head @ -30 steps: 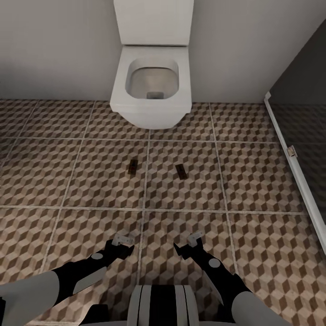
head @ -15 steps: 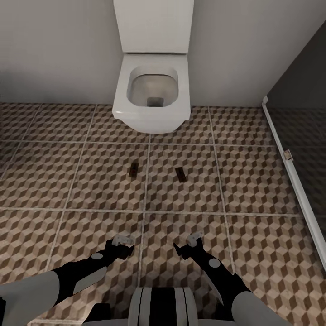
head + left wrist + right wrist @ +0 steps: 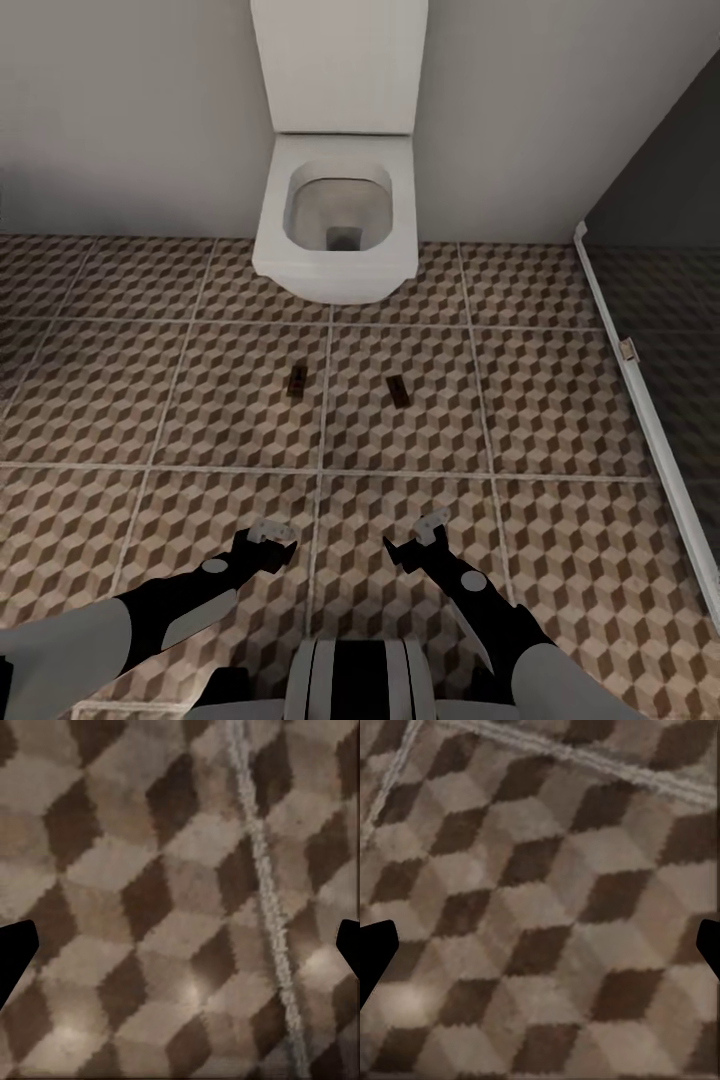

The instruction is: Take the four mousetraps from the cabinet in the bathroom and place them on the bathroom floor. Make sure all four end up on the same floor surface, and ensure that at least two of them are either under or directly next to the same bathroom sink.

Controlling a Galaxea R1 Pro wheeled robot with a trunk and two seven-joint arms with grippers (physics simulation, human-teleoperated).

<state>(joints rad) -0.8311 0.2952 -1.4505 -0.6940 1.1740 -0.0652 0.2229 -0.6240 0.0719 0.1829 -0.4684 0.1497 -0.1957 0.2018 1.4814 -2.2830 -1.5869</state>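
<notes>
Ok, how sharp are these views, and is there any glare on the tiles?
Head view: fairly sharp, the two mousetraps are small but distinct on the bathroom floor. Left wrist view: coarse and blocky, with soft bright spots on the tiles. Right wrist view: equally pixelated, one pale glare patch.

Light in the head view is soft, even and moderately bright, with no clear source. The toilet (image 3: 338,215) casts only a faint shadow on the bathroom floor (image 3: 150,400) beneath its front edge. The dark panel (image 3: 665,200) at the right edge stays dull and shaded. Straight lines splay outward towards the corners. Both wrist views are coarse and blurry, with small pale sheen spots on the tiles (image 3: 193,988).
</notes>
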